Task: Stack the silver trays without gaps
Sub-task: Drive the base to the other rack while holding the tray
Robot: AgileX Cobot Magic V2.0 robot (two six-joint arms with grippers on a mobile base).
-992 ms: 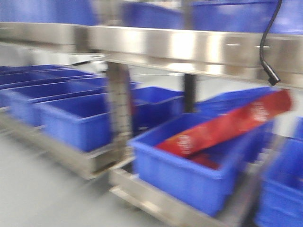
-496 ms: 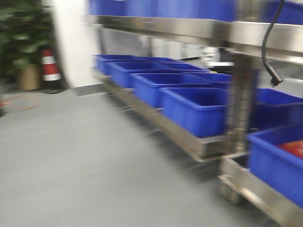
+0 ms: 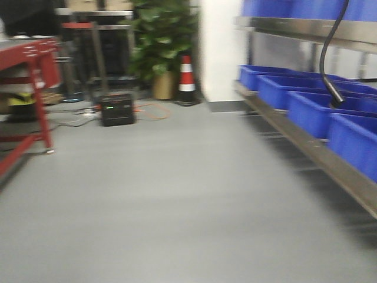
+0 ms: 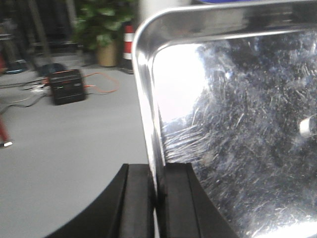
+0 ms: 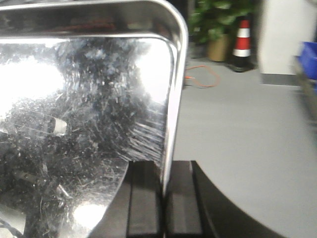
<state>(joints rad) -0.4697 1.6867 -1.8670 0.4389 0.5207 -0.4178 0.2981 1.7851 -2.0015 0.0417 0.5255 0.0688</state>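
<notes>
I am facing blue bins [image 3: 312, 109] sitting along a rack [image 3: 306, 150], a striped cone [image 3: 187, 76] standing beside a potted plant [image 3: 162, 35].

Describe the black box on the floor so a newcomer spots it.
Start at the leafy potted plant at the back. On the grey floor between it and the red table sits the black box, an orange cable looped beside it. Unlike the striped cone, it is low, dark, boxy.

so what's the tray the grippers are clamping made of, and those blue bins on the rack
The silver tray: metal, likely stainless steel, polished; it mirrors bright light and shows fine scratches, with a thin raised rim pinched by the left gripper and right gripper. The blue bins: probably moulded plastic, uniform matte blue with thick lips, though the view is blurred.
</notes>
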